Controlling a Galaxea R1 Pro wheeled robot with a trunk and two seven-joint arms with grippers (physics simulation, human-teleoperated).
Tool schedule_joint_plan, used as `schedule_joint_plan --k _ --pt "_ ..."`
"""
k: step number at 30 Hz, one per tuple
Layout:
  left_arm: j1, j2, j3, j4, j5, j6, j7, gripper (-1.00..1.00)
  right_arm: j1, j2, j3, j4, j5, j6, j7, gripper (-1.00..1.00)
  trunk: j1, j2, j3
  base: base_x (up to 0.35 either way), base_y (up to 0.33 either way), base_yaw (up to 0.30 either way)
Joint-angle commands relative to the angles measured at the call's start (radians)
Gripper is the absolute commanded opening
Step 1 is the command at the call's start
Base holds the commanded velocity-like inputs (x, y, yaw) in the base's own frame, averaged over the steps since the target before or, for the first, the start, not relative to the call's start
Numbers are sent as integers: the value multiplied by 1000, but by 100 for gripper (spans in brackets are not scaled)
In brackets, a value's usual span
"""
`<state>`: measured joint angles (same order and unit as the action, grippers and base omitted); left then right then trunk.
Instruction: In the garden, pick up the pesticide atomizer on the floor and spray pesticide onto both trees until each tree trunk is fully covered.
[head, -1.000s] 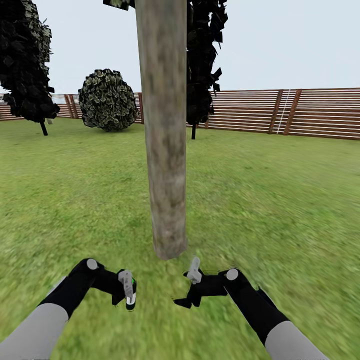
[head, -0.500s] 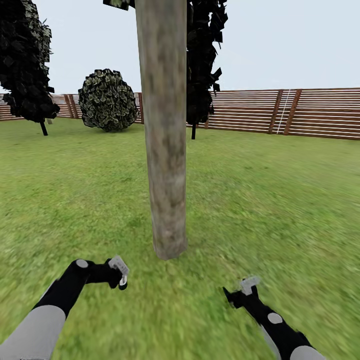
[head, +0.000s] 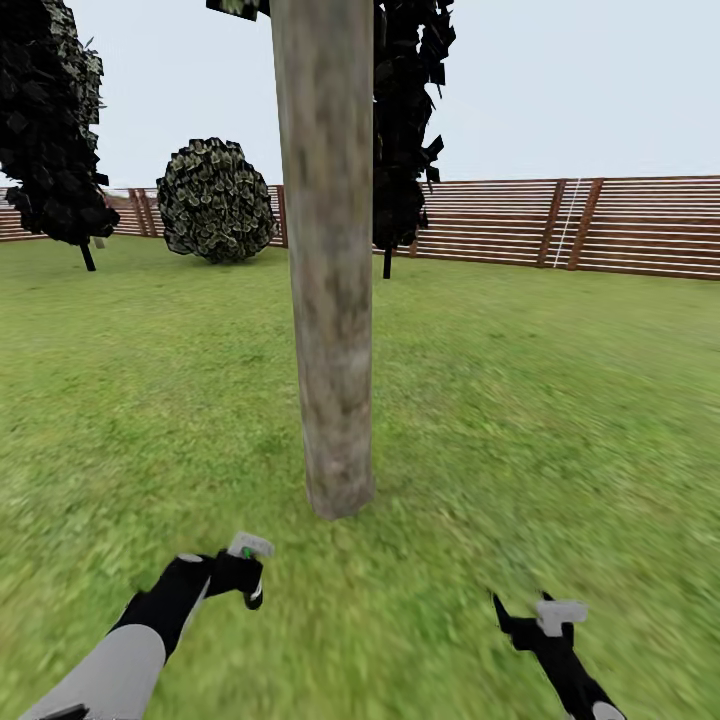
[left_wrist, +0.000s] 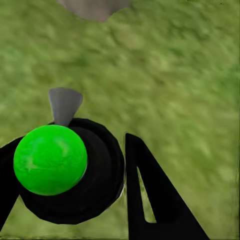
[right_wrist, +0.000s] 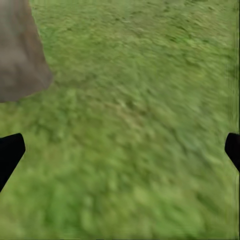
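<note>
Pesticide atomizer (left_wrist: 70, 172) sits clamped between the left gripper's (head: 248, 570) black fingers (left_wrist: 150, 195), low over the grass at the near left of the head view. Underfoot it's all blurry green lawn (head: 520, 400), running flat back to a brown slatted wooden fence (head: 600, 225) under a pale sky. Dead centre stands the tree trunk (head: 330, 300), thick and mottled grey-brown, its base planted in the grass just ahead of both arms. Behind it a dark leafy crown (head: 410, 120) hangs, a round bush (head: 215, 200) sits by the fence, and another dark tree (head: 50, 120) fills the far left. Nothing lies between the grippers and the trunk. The bottle itself: a round black body topped with a bright green cap and a small grey nozzle (left_wrist: 64, 104) pointing toward the trunk's foot (left_wrist: 92, 7). Over on the right, the right gripper (head: 555, 615) hangs low with its fingertips (right_wrist: 10, 152) spread wide, holding nothing, with grass and the trunk's base (right_wrist: 20, 55) in its view.
</note>
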<state>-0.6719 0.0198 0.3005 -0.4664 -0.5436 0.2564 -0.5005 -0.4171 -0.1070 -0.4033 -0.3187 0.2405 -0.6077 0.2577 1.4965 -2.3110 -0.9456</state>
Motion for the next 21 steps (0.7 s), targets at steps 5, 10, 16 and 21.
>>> schedule_joint_plan --k 5,10,16,21 --pt "-13 -7 -3 9 66 162 44 -100 20 -40 -1 2 1 -13 -1 100 0 0 0 0 0 0" --pt "-46 -10 -1 8 74 272 50 -100 52 -43 -2 1 0 -15 -2 100 0 0 0 0 0 0" --pt "-63 -22 -4 5 73 376 51 -100 58 -43 -76 3 0 -14 -60 100 0 0 0 0 0 -135" --pt "-60 -27 -6 5 71 382 52 -100 58 -39 -93 4 1 -12 -90 100 0 0 0 130 0 -258"
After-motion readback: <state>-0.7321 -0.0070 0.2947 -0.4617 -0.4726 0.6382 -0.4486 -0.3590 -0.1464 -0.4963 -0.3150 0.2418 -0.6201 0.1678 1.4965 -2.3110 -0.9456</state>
